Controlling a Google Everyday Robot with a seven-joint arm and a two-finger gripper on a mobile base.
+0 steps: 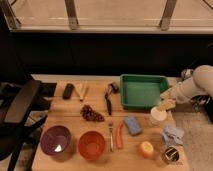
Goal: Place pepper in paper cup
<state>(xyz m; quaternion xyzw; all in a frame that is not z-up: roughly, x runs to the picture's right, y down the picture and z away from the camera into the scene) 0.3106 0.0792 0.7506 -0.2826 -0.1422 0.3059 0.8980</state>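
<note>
The tool (165,105) hangs just over the paper cup (158,116); I can't tell whether it's spread or pressed together. The pepper (119,136) lies on the table (70,114) beside the fork (111,135), well apart from the cup.

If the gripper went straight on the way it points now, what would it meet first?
Most likely the paper cup, directly below-left of the gripper, which hangs by the near right corner of the green tray. Depth is unclear, so it might pass the rim and reach the table instead.
</note>
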